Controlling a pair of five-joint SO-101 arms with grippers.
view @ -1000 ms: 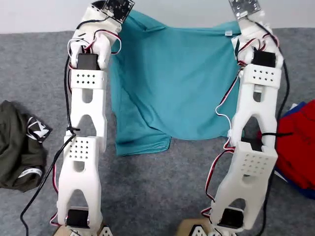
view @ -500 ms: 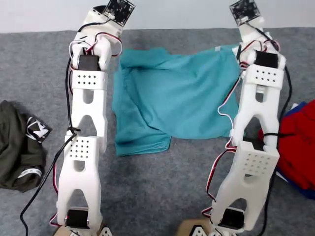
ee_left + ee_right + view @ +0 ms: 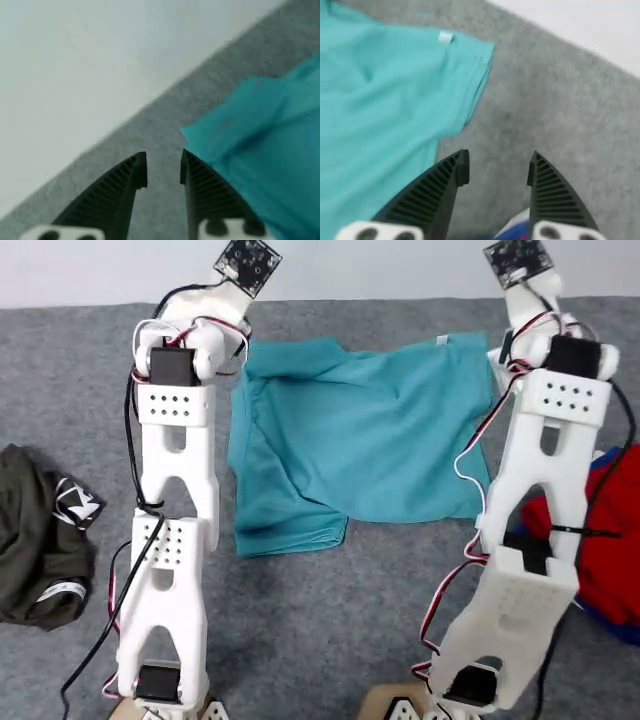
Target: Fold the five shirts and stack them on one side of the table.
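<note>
Looking down, my left arm point(image 3: 175, 480) is just beside one side edge of the teal shirt point(image 3: 370, 440), and my right arm point(image 3: 545, 500) is beside the opposite edge. Beyond that opposite edge, the red and blue clothes point(image 3: 615, 530) run out of frame. On the shirt's other side, the dark shirt point(image 3: 30, 530) is cut off too.

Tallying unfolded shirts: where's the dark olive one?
In the high view the dark olive shirt lies crumpled on the grey table, left of the left arm, apart from the teal shirt between the arms.
</note>
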